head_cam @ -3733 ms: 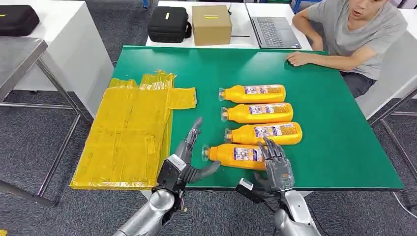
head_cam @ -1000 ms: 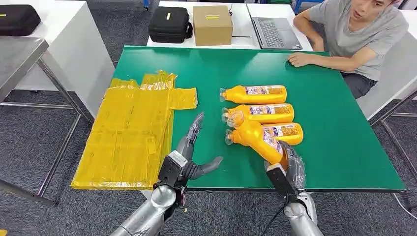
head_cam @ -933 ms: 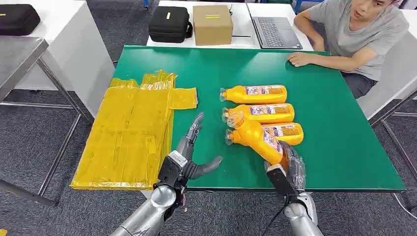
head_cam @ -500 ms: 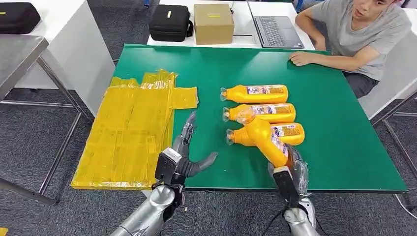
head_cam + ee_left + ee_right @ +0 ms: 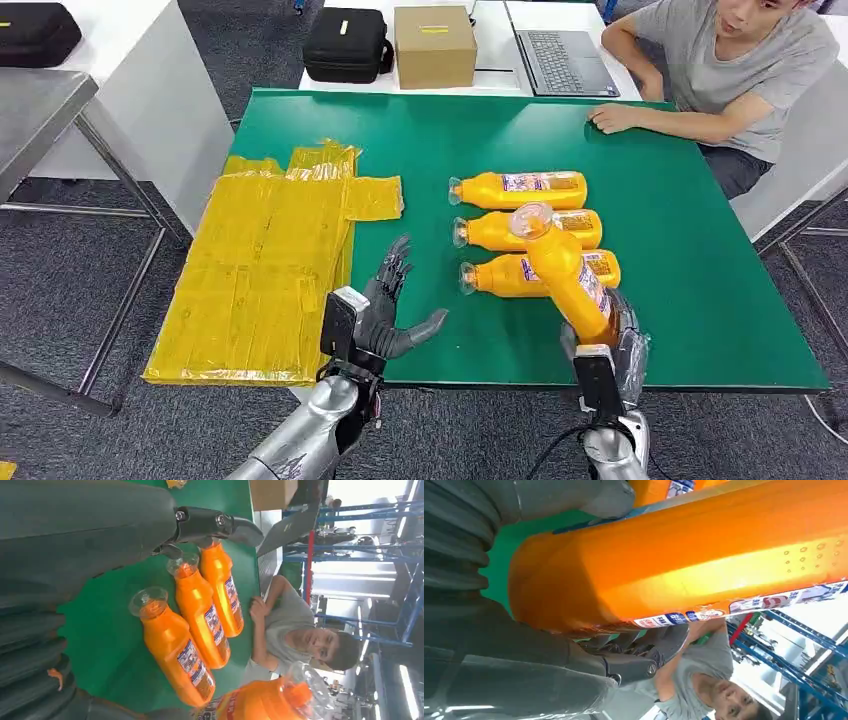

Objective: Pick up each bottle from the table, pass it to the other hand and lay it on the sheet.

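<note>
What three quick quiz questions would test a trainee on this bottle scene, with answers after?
1. True or false: the right hand holds a lifted bottle.
2. How many bottles lie flat on the green table?
3. Which is true of the left hand? A: gripping the yellow sheet. B: empty, fingers apart. C: holding a bottle.

Key: 1 true; 2 three; 3 B.
</note>
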You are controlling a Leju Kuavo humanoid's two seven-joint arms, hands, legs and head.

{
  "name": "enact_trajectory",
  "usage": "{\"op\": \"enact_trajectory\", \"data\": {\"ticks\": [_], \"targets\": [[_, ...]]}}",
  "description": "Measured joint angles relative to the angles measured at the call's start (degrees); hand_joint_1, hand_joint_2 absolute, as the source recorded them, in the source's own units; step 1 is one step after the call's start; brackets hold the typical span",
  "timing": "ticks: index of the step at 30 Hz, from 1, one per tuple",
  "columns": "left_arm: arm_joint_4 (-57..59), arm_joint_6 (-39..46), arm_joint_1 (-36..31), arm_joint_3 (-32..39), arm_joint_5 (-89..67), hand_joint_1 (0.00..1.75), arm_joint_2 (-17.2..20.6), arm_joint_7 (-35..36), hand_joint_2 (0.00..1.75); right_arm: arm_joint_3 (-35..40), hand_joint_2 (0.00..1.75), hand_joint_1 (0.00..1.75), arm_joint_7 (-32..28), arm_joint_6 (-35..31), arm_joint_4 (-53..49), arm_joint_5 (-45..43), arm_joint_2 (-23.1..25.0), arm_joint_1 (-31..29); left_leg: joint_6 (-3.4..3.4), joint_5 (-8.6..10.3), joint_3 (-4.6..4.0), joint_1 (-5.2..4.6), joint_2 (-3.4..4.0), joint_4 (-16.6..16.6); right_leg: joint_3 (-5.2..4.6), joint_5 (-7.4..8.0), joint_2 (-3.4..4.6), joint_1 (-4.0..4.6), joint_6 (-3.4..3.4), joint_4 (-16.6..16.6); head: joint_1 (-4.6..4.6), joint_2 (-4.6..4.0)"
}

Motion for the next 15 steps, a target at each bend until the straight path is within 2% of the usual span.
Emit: {"op": "enact_trajectory", "data": {"ticks": [15], "targets": [[0.6,-1.0,0.5,0.1,1.8,0.0,0.0,0.5,1.75,1.5,1.75,1.75,0.0,-0.6,-2.6,-0.7,-0.1,0.3,0.0,0.01,-0.04,0.0,-0.01,0.0,-0.01,0.0,-0.01,0.0,0.0,0.0,0.0,0.0]]}}
